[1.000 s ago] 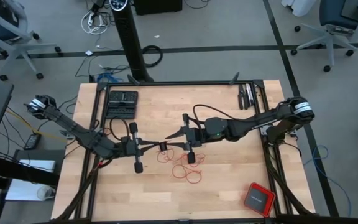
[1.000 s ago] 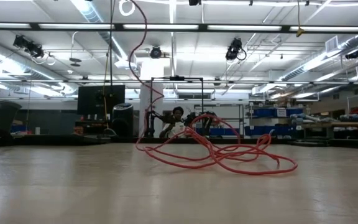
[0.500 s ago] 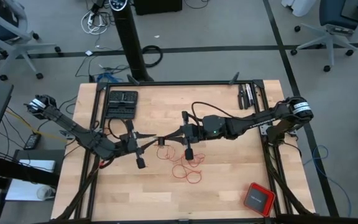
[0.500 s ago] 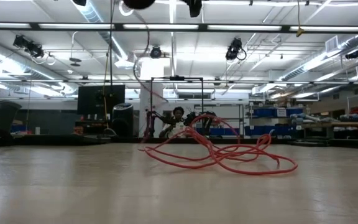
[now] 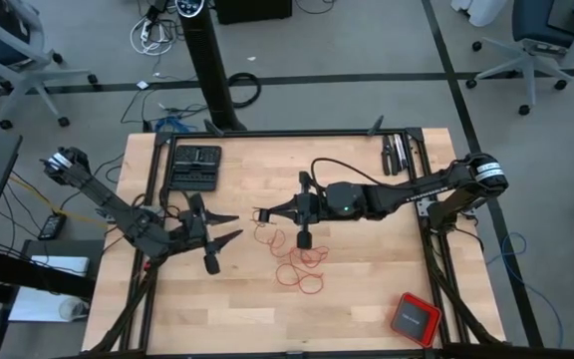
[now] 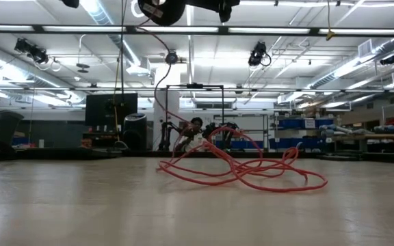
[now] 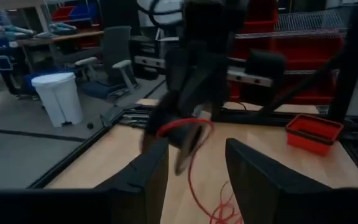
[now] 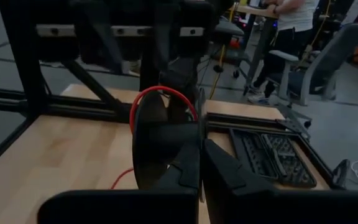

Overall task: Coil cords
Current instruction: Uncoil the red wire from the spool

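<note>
Handing over looks done: the left gripper (image 5: 229,226) has let go and backed off left, jaws apart, while the right gripper (image 5: 263,212) is now clamped on the cord's black spool above mid-table. Most loops lie loose below, uncoiled. A black tray (image 5: 196,166) sits far-left, a red box (image 5: 414,318) near-right, neither obstructing.

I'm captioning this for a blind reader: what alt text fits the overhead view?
Seen from above, the right gripper pinches a small black spool of thin red cord over a wooden table, loose loops trailing below it. The left gripper sits open a little way off, holding nothing. A red box lies near one corner.
</note>
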`<state>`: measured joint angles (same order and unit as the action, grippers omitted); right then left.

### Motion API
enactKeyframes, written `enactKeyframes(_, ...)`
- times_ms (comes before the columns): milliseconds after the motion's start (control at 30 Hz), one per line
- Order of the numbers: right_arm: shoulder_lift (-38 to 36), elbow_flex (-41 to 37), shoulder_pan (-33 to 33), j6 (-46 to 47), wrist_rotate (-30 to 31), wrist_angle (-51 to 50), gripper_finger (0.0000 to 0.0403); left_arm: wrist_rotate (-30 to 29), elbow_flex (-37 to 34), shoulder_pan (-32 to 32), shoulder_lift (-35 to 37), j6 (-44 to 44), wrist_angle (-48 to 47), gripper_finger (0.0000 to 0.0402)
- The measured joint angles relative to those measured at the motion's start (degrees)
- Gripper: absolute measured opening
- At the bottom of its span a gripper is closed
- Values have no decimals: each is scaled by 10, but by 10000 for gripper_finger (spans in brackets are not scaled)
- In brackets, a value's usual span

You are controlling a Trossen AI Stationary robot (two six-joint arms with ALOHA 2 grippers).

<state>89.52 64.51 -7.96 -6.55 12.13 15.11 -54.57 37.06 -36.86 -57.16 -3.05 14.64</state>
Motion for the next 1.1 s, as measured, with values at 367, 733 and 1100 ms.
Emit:
enactKeyframes(367, 3, 0, 18, 25, -47, 0, 0, -20, 68, 15, -83, 168, -36, 162)
enactKeyframes(733, 3, 0, 17, 40, -64, -11, 0, -43, 148, 16, -126, 314, -183, 162)
enactKeyframes(1100, 3, 0, 17, 41, -64, -15, 0, -27, 155, 32, -126, 324, -205, 162)
